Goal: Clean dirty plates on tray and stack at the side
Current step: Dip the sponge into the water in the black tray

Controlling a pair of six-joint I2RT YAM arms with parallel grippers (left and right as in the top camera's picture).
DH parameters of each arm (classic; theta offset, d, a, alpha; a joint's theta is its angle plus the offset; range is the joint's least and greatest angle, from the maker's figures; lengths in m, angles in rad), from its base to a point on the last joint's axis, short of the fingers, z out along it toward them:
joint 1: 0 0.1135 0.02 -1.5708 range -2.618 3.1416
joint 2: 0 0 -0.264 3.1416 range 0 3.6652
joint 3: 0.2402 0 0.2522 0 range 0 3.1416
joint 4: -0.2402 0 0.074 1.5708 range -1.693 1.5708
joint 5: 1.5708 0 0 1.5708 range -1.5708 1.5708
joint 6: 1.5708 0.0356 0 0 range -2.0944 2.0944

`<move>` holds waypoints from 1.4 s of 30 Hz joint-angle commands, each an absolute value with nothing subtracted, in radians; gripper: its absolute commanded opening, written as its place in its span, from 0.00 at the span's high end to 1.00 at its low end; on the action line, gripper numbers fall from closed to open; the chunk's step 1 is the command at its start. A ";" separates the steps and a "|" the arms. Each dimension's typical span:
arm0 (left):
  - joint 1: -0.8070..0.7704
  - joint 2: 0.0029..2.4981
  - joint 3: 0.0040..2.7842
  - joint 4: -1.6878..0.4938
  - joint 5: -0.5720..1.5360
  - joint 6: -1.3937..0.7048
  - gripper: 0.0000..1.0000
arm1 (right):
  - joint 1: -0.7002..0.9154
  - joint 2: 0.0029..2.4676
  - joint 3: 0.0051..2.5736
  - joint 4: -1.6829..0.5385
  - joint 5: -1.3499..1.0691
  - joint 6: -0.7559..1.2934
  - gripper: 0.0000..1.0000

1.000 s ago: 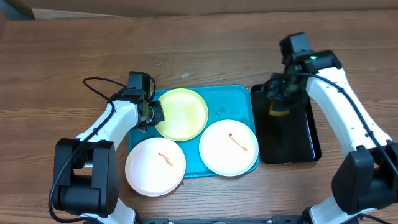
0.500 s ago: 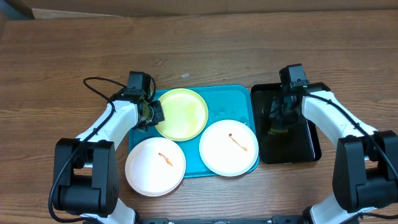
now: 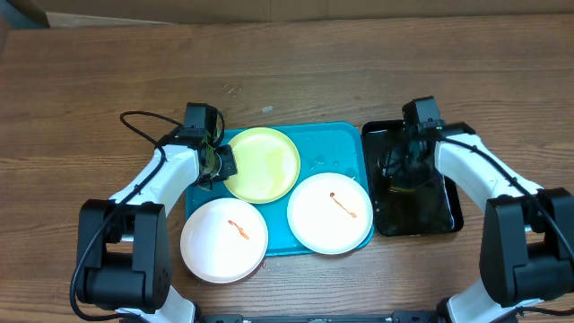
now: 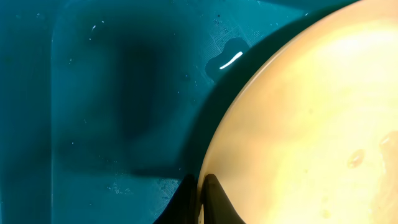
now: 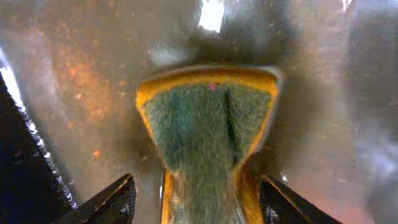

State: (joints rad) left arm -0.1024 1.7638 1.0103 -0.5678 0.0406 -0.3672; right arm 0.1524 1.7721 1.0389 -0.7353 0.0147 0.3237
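Observation:
Three plates lie on the turquoise tray (image 3: 334,135). The pale yellow-green plate (image 3: 262,163) is at the back left, and my left gripper (image 3: 218,165) is shut on its left rim. In the left wrist view the two dark fingers (image 4: 217,202) pinch the rim of that plate (image 4: 311,124) above the tray floor (image 4: 112,93). A white plate (image 3: 224,240) at the front left and a white plate (image 3: 329,213) at the front right each carry an orange-red smear. My right gripper (image 5: 198,190) stands open astride a green-and-yellow sponge (image 5: 208,118), with a gap at each finger.
A black tray (image 3: 441,213) sits right of the turquoise one, its wet floor (image 5: 336,124) shining under the right gripper (image 3: 405,176). A black cable (image 3: 143,121) loops above the wooden table along the left arm. Small crumbs (image 3: 231,90) lie further back.
The right gripper came down into the black tray and its jaws opened away from the sponge. The left gripper and the plates have not moved.

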 commanded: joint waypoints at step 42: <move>-0.091 1.765 1.033 -0.568 0.027 -0.371 0.82 | 0.150 1.771 1.116 -0.837 0.101 0.283 0.13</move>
